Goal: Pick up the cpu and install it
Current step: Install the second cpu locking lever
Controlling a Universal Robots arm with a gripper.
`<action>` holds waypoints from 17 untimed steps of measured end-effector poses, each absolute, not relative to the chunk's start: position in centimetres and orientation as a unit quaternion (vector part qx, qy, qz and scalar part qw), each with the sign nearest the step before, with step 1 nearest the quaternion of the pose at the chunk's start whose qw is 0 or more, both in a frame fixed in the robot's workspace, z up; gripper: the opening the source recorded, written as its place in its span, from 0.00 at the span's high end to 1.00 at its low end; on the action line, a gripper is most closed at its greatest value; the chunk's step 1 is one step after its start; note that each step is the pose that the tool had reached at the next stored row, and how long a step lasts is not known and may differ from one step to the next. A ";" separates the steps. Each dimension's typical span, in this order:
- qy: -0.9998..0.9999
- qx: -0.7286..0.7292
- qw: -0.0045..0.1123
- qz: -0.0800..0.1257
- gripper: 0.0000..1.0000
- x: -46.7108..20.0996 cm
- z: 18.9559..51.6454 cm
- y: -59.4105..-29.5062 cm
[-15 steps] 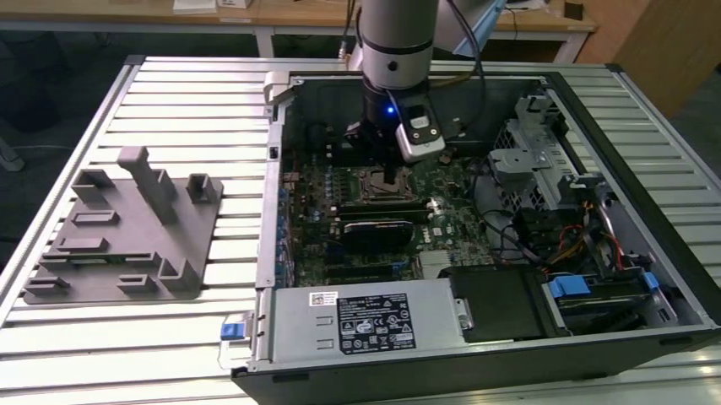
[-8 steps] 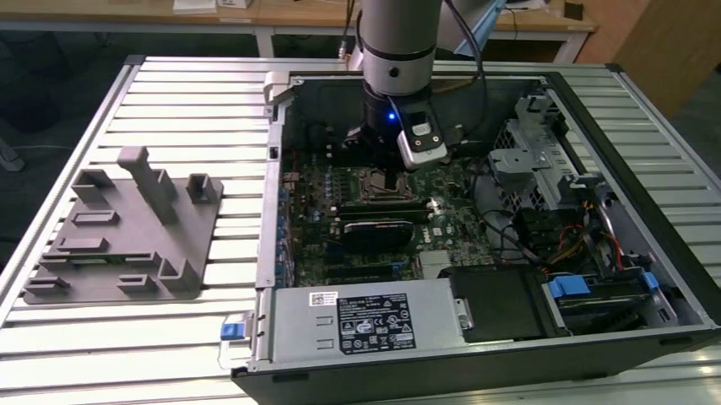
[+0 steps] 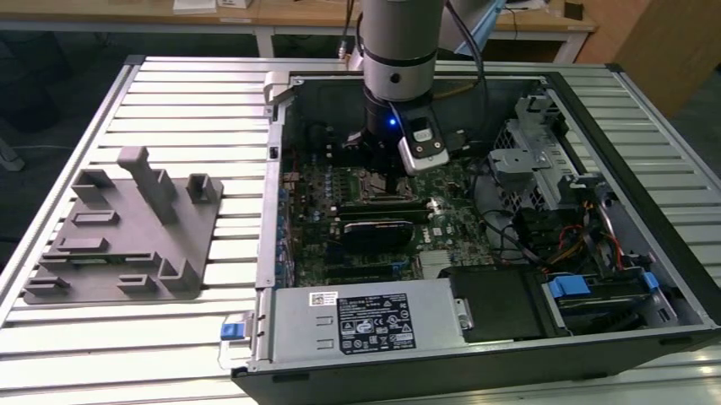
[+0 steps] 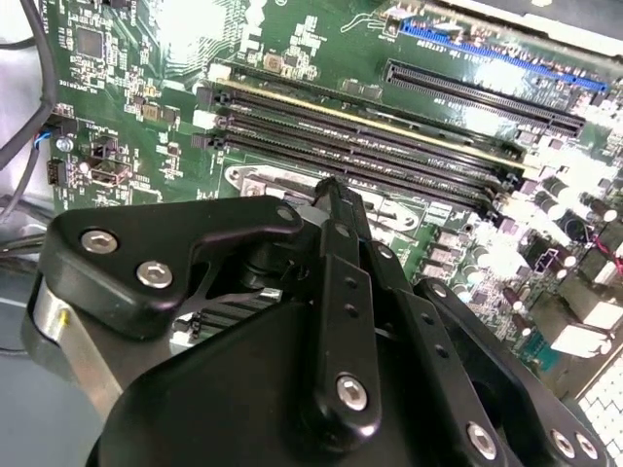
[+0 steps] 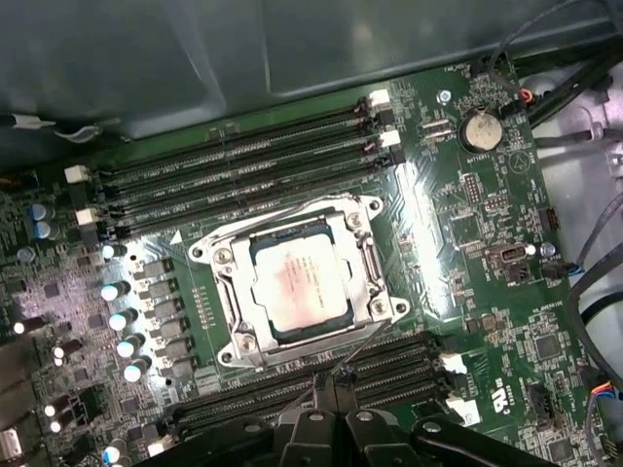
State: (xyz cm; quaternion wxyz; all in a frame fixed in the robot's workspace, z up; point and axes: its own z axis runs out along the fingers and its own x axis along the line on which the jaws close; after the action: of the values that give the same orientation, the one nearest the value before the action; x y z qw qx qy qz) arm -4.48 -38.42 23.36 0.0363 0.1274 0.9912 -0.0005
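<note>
Green motherboard (image 5: 458, 253) cradles the shiny silver square cpu (image 5: 297, 285) in its socket; pincer (image 5: 336, 394) pressed together, empty.

A slatted metal table (image 3: 169, 93) of pale silver ribs carries everything. Two things rest directly on it. Toward the exterior view's left sits a grey plastic fixture tray (image 3: 124, 240) — a flat base with upright posts and low blocks rising from it. Just beside it, toward the exterior view's right, lies an open computer case (image 3: 451, 337) on its side, its black outer wall facing the camera and its interior turned up. The case's far edge seems to reach the table's rim, though that corner is hard to judge.
</note>
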 end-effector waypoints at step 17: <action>0.999 0.036 0.036 0.003 0.89 -4.7 22.7 -38.5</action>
State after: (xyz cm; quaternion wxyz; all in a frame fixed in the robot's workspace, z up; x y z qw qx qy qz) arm -4.65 -38.52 22.66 0.0361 0.0365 0.9987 0.0034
